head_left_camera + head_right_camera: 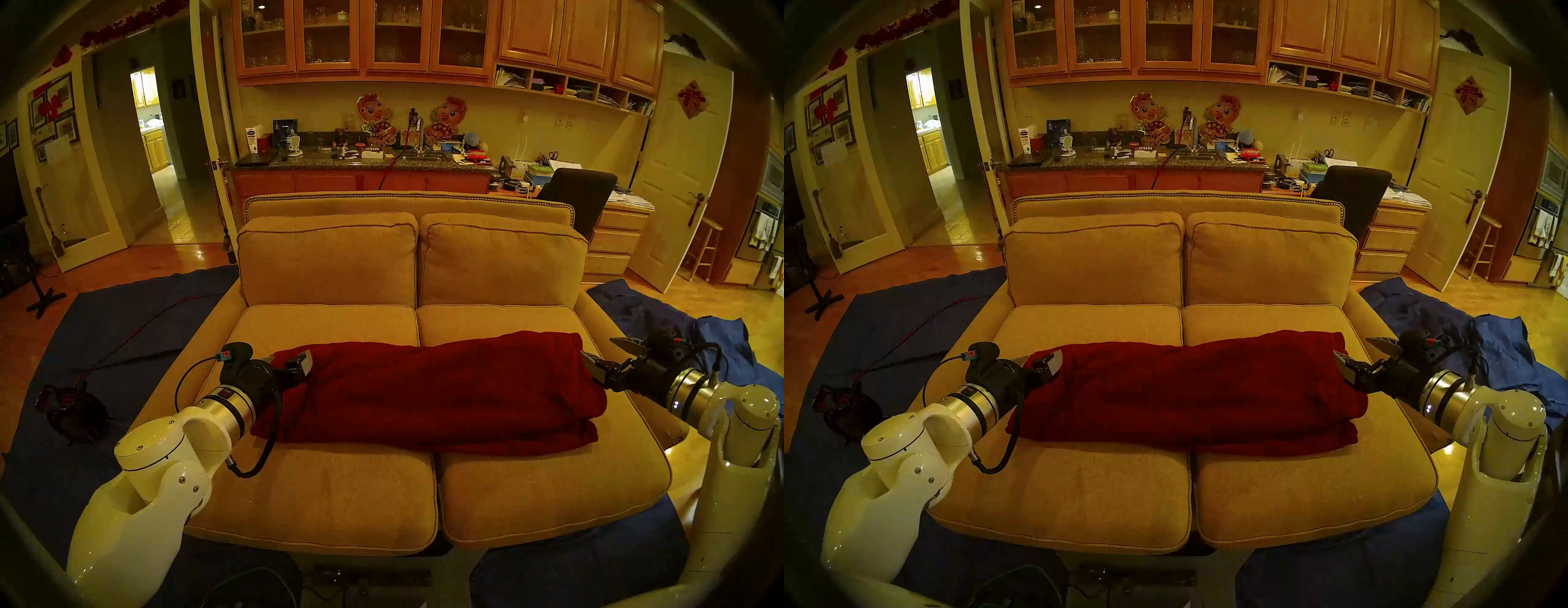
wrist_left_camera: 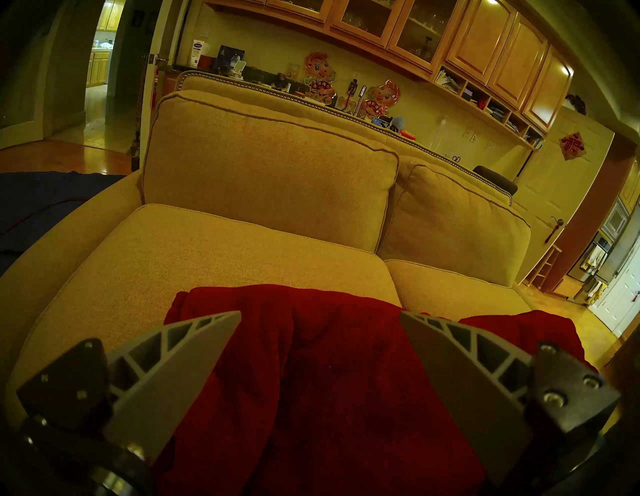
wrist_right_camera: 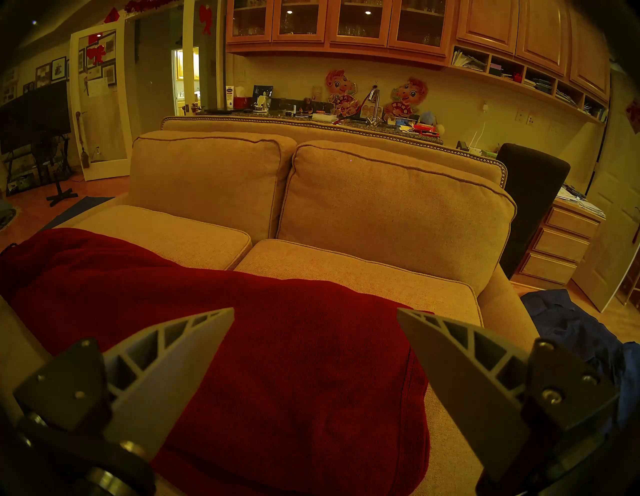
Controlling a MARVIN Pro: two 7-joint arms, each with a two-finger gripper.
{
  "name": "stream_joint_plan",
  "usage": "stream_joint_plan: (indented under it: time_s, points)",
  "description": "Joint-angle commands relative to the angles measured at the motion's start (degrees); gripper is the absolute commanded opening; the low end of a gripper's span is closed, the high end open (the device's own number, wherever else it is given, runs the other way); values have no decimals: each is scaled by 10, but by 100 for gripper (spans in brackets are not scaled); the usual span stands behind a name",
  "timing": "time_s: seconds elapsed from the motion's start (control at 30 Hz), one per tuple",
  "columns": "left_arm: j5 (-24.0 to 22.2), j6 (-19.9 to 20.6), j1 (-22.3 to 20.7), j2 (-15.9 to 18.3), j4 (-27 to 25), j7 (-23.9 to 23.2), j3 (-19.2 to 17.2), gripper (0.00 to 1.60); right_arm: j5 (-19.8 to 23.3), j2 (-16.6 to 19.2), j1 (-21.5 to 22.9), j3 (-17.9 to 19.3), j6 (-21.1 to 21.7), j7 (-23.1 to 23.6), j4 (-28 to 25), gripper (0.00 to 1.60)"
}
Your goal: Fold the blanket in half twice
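Note:
The dark red blanket (image 1: pixel 432 390) lies folded as a long layered strip across both seat cushions of the tan sofa (image 1: pixel 331 488). My left gripper (image 1: pixel 286 361) hovers over the blanket's left end with its fingers spread wide and nothing between them. In the left wrist view the blanket (image 2: pixel 329 381) fills the gap below the open left gripper (image 2: pixel 320 315). My right gripper (image 1: pixel 596 347) is at the blanket's right end, also open and empty. The right wrist view shows the blanket's hemmed right edge (image 3: pixel 412 374) beneath the right gripper (image 3: pixel 315 310).
Two back cushions (image 1: pixel 331 259) stand behind the seats. Dark blue cloths (image 1: pixel 679 335) cover the floor on both sides of the sofa. A black device with a red cable (image 1: pixel 72 407) sits on the floor at the left. A dark office chair (image 1: pixel 581 195) stands behind the sofa's right end.

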Motion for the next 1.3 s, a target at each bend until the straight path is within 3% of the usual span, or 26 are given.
stream_joint_plan:
  time_s: [0.0,0.93,1.27]
  points:
    - [-1,0,-1,1,-3,-1,-1,160,1,0,1,0,0,0,-3,160]
    - [0,1,-1,-1,-3,-2,-1,160,1,0,1,0,-2,1,-2,160]
    - [1,2,-1,-1,-3,-2,-1,160,-4,6,14,-2,38,-5,24,160]
